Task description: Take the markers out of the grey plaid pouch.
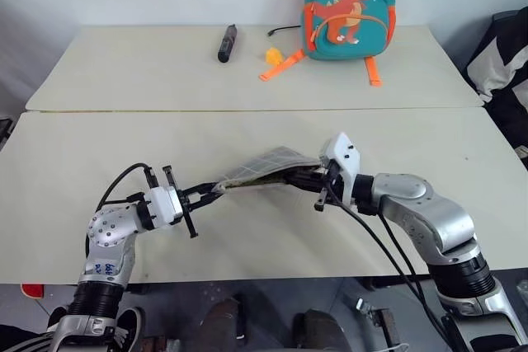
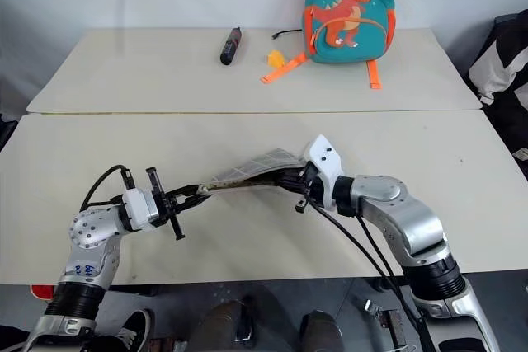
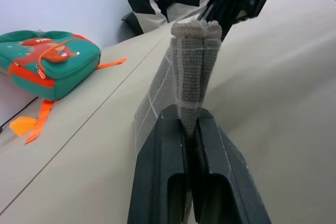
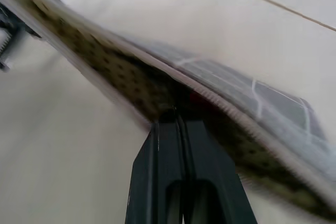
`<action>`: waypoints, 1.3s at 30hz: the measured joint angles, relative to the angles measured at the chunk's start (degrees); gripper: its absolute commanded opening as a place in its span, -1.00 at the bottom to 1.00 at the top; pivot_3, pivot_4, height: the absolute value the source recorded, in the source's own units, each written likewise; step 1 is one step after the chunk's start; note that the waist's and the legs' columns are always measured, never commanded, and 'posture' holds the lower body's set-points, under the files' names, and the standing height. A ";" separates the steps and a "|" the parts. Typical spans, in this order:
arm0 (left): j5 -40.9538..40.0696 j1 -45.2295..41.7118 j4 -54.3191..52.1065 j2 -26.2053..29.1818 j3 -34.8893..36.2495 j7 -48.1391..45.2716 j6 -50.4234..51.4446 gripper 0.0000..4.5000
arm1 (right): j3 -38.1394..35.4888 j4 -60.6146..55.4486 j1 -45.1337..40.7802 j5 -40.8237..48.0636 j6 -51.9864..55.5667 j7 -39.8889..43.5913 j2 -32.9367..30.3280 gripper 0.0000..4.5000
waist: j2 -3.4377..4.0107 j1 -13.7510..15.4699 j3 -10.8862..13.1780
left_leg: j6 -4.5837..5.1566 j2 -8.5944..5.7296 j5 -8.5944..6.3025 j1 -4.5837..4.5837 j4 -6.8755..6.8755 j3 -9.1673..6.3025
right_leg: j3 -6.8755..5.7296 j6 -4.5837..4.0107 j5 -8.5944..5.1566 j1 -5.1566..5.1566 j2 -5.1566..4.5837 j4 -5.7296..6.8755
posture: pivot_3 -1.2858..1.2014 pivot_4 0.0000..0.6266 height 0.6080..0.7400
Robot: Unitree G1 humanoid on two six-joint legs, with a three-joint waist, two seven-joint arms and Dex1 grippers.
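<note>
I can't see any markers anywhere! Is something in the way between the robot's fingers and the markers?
Yes, the grey plaid pouch itself. The left gripper pinches one end, and the right gripper is shut at its open mouth, where something red peeks out. Its fabric covers whatever is inside.

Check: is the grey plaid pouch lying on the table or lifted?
Lifted: the grey plaid pouch hangs between left claw and right claw.

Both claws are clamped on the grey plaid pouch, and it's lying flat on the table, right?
Not flat. The grey plaid pouch is held up off the table, stretched between the left claw and the right claw, as the left eye view shows. Both are clamped on it.
</note>
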 measured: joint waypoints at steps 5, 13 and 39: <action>0.00 -0.37 -0.33 -0.01 -2.63 -2.80 0.16 -1.00 | 5.35 0.85 -3.25 -6.93 -5.32 -1.91 3.61 -0.99 | 0.00 -0.17 0.00 | -0.03 0.02 0.02 0.00 -0.02 -0.02 | -0.02 0.00 0.00 -0.04 0.03 0.23 | 0.03 -0.52 1.00; -0.11 -1.84 -0.22 0.36 -2.60 -5.09 1.33 -1.00 | 21.45 8.25 -3.32 -37.38 -28.93 -5.32 -2.83 -0.83 | 0.00 -0.09 0.00 | -0.05 0.00 0.04 0.03 0.04 0.08 | 0.08 0.00 0.00 -0.09 0.02 0.17 | 0.03 -0.52 1.00; -0.36 -3.97 1.92 -0.76 -1.60 -5.27 0.96 -1.00 | 14.25 9.94 -2.40 -40.90 -33.03 -4.85 3.20 0.38 | 0.00 -0.05 0.00 | -0.04 0.01 0.05 0.02 0.05 0.00 | 0.01 0.00 0.00 0.03 0.05 0.28 | 0.03 -0.52 1.00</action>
